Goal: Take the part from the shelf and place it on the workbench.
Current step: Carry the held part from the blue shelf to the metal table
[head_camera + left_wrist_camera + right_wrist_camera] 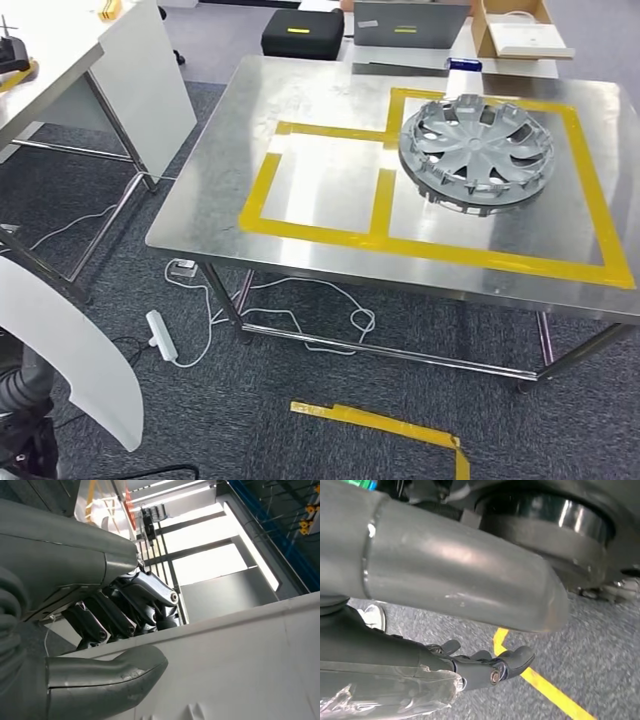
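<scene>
Looking down from the head view, you see a steel surface (226,190) marked with yellow tape rectangles (381,205). A grey hubcap (477,150) lies inside the right, larger rectangle, toward its far side. At the lower left edge a white curved part (83,350) is cut off by the frame, so you cannot make out its full shape.

In the left wrist view, your left hand (113,630) holds that white part (245,665): the thick thumb (109,680) lies on one face and the dark fingers (128,610) curl behind its edge. Bright ceiling lights wash out the background.

In the right wrist view, your right hand (478,667) hangs over grey carpet (606,655) crossed by a yellow tape line (546,690). Its fingers (512,657) are partly extended with nothing between them, though the thumb (463,565) hides much of the hand.

Far beyond the surface, are a black case (302,32) and an open cardboard box (521,28), the box partly cropped.
</scene>
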You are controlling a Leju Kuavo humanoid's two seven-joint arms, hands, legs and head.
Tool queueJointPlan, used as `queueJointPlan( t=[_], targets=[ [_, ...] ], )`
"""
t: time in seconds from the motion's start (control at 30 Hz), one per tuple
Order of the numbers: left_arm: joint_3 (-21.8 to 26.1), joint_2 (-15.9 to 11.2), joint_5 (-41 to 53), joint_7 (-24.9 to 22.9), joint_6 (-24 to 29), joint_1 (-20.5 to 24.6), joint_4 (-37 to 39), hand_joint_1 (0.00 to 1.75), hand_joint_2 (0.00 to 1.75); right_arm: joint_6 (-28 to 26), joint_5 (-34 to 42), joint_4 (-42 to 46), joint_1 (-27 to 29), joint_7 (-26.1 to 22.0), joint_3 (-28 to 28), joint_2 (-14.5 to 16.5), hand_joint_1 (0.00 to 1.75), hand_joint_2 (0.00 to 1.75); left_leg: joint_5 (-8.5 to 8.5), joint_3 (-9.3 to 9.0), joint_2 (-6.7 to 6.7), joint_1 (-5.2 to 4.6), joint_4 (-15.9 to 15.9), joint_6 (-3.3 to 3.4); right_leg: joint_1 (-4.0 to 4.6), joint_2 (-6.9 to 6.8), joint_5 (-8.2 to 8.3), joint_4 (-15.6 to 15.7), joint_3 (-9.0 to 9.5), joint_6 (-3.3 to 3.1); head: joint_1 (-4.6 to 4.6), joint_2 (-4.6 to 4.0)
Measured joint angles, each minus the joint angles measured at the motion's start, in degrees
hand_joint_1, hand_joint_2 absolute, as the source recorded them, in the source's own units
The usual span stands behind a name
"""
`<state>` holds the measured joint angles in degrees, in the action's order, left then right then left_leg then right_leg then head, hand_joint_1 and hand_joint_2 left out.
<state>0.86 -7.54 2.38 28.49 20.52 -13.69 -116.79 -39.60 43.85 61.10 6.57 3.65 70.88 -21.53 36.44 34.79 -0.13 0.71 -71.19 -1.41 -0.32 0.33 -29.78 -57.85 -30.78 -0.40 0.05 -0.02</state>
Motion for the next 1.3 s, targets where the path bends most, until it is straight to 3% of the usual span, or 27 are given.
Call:
queueJointPlan(
  t=[0.03, 0.07, 0.1, 0.17, 0.2, 0.23, 0.37, 0.43, 0.53, 0.57, 0.6, 0.67, 0.73, 0.8, 0.9, 0.97, 1.03, 1.07, 1.1, 1.2, 1.23, 1.3],
  targets=[
    [-0.01, 0.00, 0.00, -0.01, 0.01, -0.04, 0.01, 1.64, 1.75, 0.00, 0.01, -0.01, 0.02, 0.00, -0.01, 0.01, 0.00, 0.00, 0.64, 1.82, 0.00, 0.01, -2.10, -0.05, 0.05, 0.05, -0.40, -0.01, 0.42, -0.02, -0.01, 0.00],
    [-0.01, 0.00, 0.00, -0.01, 0.00, -0.07, 0.01, 1.64, 1.75, 0.00, 0.01, -0.01, 0.07, 0.00, -0.01, 0.01, 0.00, 0.00, 0.08, 3.00, 0.00, 0.00, -2.73, -0.02, 0.10, 0.11, -0.86, -0.01, 0.98, -0.01, -0.01, 0.00],
    [0.00, 0.00, 0.00, -0.01, 0.00, -0.07, 0.01, 1.64, 1.75, 0.00, 0.02, -0.01, 0.11, 0.00, 0.00, 0.02, 0.00, 0.00, -1.91, 3.17, 0.00, -0.04, -1.28, 0.10, 0.14, 0.16, -1.37, -0.01, 1.67, 0.04, -0.03, 0.00],
    [0.02, -0.01, -0.02, -0.01, 0.00, -0.07, 0.02, 1.64, 1.75, 0.00, 0.01, -0.01, 0.15, 0.00, 0.01, 0.03, 0.00, 0.00, -7.33, 1.77, 0.01, -0.21, 4.83, 0.60, 0.19, 0.23, -2.49, 0.04, 3.23, 0.29, -0.01, 0.00],
    [0.02, 0.01, -0.05, -0.03, 0.00, -0.06, 0.05, 1.64, 1.75, 0.00, -0.01, -0.02, 0.12, 0.00, 0.02, 0.04, 0.00, 0.00, -8.36, 1.15, 0.03, -0.38, 7.63, 0.86, 0.22, 0.28, -2.98, 0.08, 3.80, 0.52, -0.04, 0.00],
    [0.02, 0.00, -0.08, -0.07, 0.00, -0.08, 0.08, 1.64, 1.75, 0.00, -0.01, -0.03, 0.07, 0.02, 0.02, 0.04, 0.00, 0.00, -9.00, 0.67, 0.03, -0.54, 9.47, 1.19, 0.27, 0.27, -3.45, 0.15, 4.05, 0.80, -0.12, 0.00],
    [0.02, 0.03, -0.25, -0.29, -0.03, -0.17, 0.12, 1.64, 1.75, -0.01, -0.27, -0.07, 0.00, 0.07, -0.05, 0.03, 0.00, 0.00, -8.72, -0.58, -0.05, -0.43, 11.36, 2.50, 0.42, 0.13, -4.10, -0.92, 4.70, 1.98, -0.05, -0.01],
    [0.01, 0.05, -0.22, -0.39, -0.11, -0.04, 0.12, 1.64, 1.75, -0.01, -0.77, -0.03, 0.05, 0.26, -0.19, 0.04, 0.00, 0.00, -8.37, -1.54, -0.04, -0.17, 11.68, 2.92, 0.33, 0.05, -5.72, -5.08, 2.30, 2.45, 0.15, -0.01],
    [-0.04, 0.07, -0.03, -0.54, -0.28, -0.01, 0.12, 1.64, 1.75, 0.00, -1.78, 0.02, 0.39, 0.87, -0.50, 0.09, 0.00, 0.00, -7.48, -2.19, -0.02, -0.18, 11.71, 3.12, 0.15, 0.00, -9.45, -15.02, -4.93, 3.03, 0.37, 0.00],
    [-0.05, 0.08, -0.01, -0.57, -0.31, -0.02, 0.12, 1.64, 1.75, 0.00, -2.01, 0.02, 0.61, 1.02, -0.61, 0.09, 0.00, 0.00, -7.11, -2.56, -0.04, -0.18, 11.71, 3.11, 0.15, 0.00, -9.27, -16.12, -6.58, 3.08, 0.37, 0.00],
    [-0.06, 0.08, 0.00, -0.58, -0.33, -0.02, 0.12, 1.64, 1.75, 0.00, -2.17, 0.02, 0.85, 1.10, -0.71, 0.09, 0.00, 0.00, -6.68, -3.11, -0.07, -0.18, 11.71, 3.07, 0.16, 0.00, -7.72, -15.12, -7.19, 3.04, 0.39, 0.00],
    [-0.06, 0.09, 0.00, -0.61, -0.33, -0.01, 0.13, 1.64, 1.75, 0.00, -2.48, 0.02, 1.26, 1.19, -0.91, 0.09, 0.00, 0.00, -5.68, -4.39, -0.08, -0.17, 11.76, 2.82, 0.20, -0.03, -2.02, -8.82, -6.11, 2.63, 0.38, 0.00],
    [-0.06, 0.09, 0.00, -0.63, -0.32, 0.07, 0.15, 1.64, 1.75, -0.01, -2.83, 0.06, 1.46, 1.27, -1.04, 0.09, 0.00, 0.00, -4.85, -5.29, -0.05, -0.24, 11.84, 2.30, 0.46, -0.21, 0.61, -3.70, -4.85, 2.05, 0.36, 0.00],
    [-0.05, 0.07, 0.01, -0.72, -0.26, 0.19, 0.20, 1.64, 1.75, -0.01, -3.13, 0.19, 1.68, 1.50, -1.24, 0.09, 0.00, 0.00, -4.58, -5.90, -0.04, -0.34, 11.74, 1.61, 0.70, -0.35, 0.49, -2.43, -4.50, 1.29, 0.36, 0.00],
    [-0.01, -0.02, 0.04, -0.91, -0.19, 0.43, 0.28, 1.64, 1.75, 0.00, -3.42, 0.45, 1.99, 1.83, -1.51, 0.09, 0.00, 0.00, -4.05, -5.88, -0.02, -0.32, 9.95, 0.64, 0.37, -0.28, 1.02, -1.62, -2.83, 0.38, 0.21, 0.00],
    [0.02, -0.08, 0.04, -0.97, -0.17, 0.66, 0.36, 1.64, 1.75, 0.00, -3.56, 0.60, 1.97, 1.89, -1.74, 0.09, 0.00, 0.00, -2.08, -3.09, -0.02, -0.26, 4.79, 0.15, 0.23, -0.25, 0.76, -1.31, -1.94, -0.01, 0.01, 0.00],
    [0.03, -0.11, 0.04, -1.03, -0.17, 0.77, 0.53, 1.64, 1.75, 0.00, -3.63, 0.63, 1.99, 1.94, -1.93, 0.09, 0.00, 0.00, 0.65, 1.17, -0.01, -0.23, -1.45, -0.06, 0.30, -0.23, 0.25, -1.26, -1.41, -0.31, -0.03, 0.00],
    [0.03, -0.11, 0.04, -1.08, -0.17, 0.76, 0.64, 1.64, 1.75, 0.00, -3.67, 0.64, 2.03, 1.98, -1.99, 0.09, 0.00, 0.00, 1.05, 2.67, -0.01, -0.24, -3.05, -0.02, 0.36, -0.20, -0.06, -1.26, -1.09, -0.37, -0.03, 0.00],
    [0.03, -0.11, 0.04, -1.17, -0.17, 0.77, 0.75, 1.64, 1.75, 0.00, -3.72, 0.64, 2.09, 2.03, -2.02, 0.09, 0.00, 0.00, 0.36, 3.34, -0.01, -0.26, -3.03, 0.09, 0.43, -0.17, -0.35, -1.26, -0.71, -0.39, -0.03, 0.00],
    [0.03, -0.12, 0.04, -1.53, -0.17, 0.93, 0.97, 1.64, 1.75, 0.00, -3.85, 0.78, 2.19, 2.11, -2.10, 0.10, 0.00, 0.00, -6.78, 1.09, 0.00, -0.59, 5.18, 1.12, 0.63, -0.06, -1.27, -1.21, 0.61, -0.29, -0.02, 0.00],
    [0.03, -0.14, 0.04, -1.62, -0.18, 1.11, 1.09, 1.64, 1.75, 0.00, -3.89, 0.87, 2.19, 2.13, -2.15, 0.12, 0.00, 0.00, -7.40, 0.19, 0.01, -0.84, 8.06, 1.55, 0.68, -0.02, -1.58, -1.20, 0.83, -0.08, -0.04, 0.00],
    [0.03, -0.21, 0.07, -1.72, -0.20, 1.41, 1.33, 1.64, 1.75, 0.00, -3.93, 1.03, 2.18, 2.24, -2.25, 0.18, 0.00, 0.00, -6.88, -0.65, -0.03, -1.21, 10.61, 2.26, 0.76, -0.07, -1.89, -1.12, 1.07, 0.58, -0.05, 0.00]
  ],
)
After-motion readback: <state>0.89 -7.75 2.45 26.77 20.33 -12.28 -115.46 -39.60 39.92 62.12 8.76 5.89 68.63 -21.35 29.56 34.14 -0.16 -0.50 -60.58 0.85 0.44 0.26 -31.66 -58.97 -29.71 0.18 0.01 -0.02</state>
